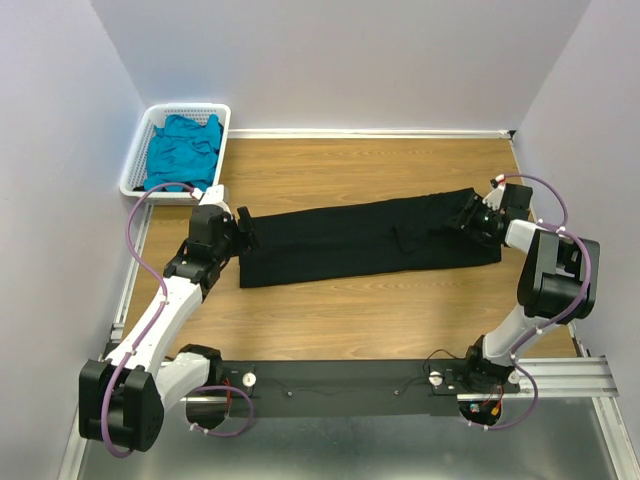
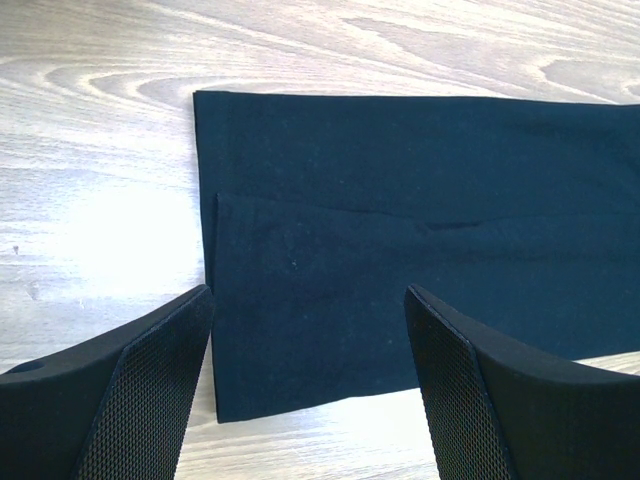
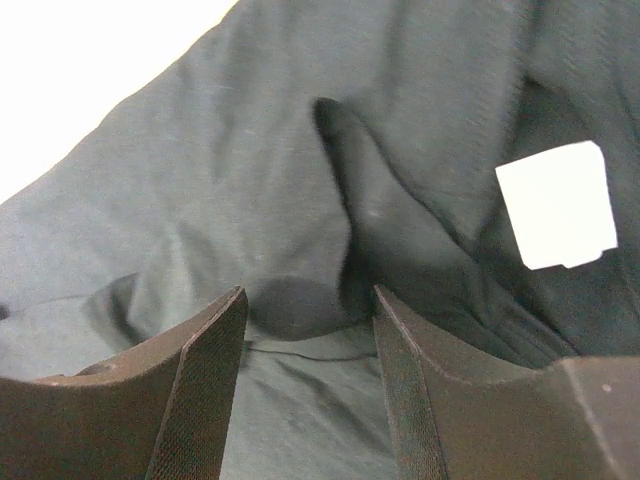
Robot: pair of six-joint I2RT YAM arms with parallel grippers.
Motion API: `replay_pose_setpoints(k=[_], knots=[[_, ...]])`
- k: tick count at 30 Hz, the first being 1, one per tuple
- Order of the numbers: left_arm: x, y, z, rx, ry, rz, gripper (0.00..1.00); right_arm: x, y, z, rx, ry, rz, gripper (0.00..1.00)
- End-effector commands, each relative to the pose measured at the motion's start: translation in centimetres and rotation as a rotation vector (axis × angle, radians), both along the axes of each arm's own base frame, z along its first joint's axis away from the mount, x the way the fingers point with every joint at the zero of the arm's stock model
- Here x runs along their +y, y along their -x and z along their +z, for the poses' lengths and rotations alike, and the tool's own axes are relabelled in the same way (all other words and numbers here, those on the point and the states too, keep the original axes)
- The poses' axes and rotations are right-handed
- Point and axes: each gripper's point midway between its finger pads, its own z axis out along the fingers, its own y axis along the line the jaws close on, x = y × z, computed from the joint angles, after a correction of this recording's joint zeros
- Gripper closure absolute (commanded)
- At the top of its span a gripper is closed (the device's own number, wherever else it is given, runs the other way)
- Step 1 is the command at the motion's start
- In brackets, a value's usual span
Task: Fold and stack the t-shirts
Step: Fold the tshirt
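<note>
The black t-shirt [image 1: 360, 238] lies folded into a long strip across the wooden table. My left gripper [image 1: 243, 232] is at its left end, open. In the left wrist view the wide jaws [image 2: 310, 292] hover over the black t-shirt's [image 2: 400, 200] squared end, holding nothing. My right gripper [image 1: 470, 218] is down on the strip's right end. In the right wrist view its jaws [image 3: 310, 292] stand apart, with rumpled black cloth [image 3: 250, 180] and a fold between them. The white neck label [image 3: 556, 205] shows to the right. The teal-blue t-shirt [image 1: 183, 150] lies crumpled in the basket.
The white slotted basket [image 1: 190, 107] stands in the far left corner against the walls. Bare wooden tabletop [image 1: 350, 170] lies behind and in front of the strip. White walls close in the table on three sides. A black rail [image 1: 340, 380] carries the arm bases.
</note>
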Motion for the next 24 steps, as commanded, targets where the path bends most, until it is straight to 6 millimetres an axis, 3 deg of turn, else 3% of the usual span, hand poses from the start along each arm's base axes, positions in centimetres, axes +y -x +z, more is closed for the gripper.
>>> replay_pose_setpoints(k=[1, 16, 19, 22, 24], knots=[[-0.1, -0.1, 0.0, -0.014, 0.004, -0.015, 0.15, 1.2, -0.9, 1.5, -0.081, -0.059, 0.073, 0.39], [-0.6, 0.1, 0.0, -0.012, 0.016, -0.040, 0.16, 1.2, 0.6, 2.3, -0.073, -0.055, 0.031, 0.49], [-0.6, 0.1, 0.0, -0.013, 0.019, -0.040, 0.15, 0.7, 1.1, 2.1, -0.056, -0.029, -0.005, 0.54], [-0.6, 0.1, 0.0, -0.015, 0.018, -0.042, 0.16, 0.1, 1.2, 2.2, -0.049, -0.006, -0.042, 0.70], [-0.6, 0.1, 0.1, -0.016, 0.019, -0.044, 0.15, -1.3, 0.9, 2.2, -0.035, 0.045, -0.113, 0.74]])
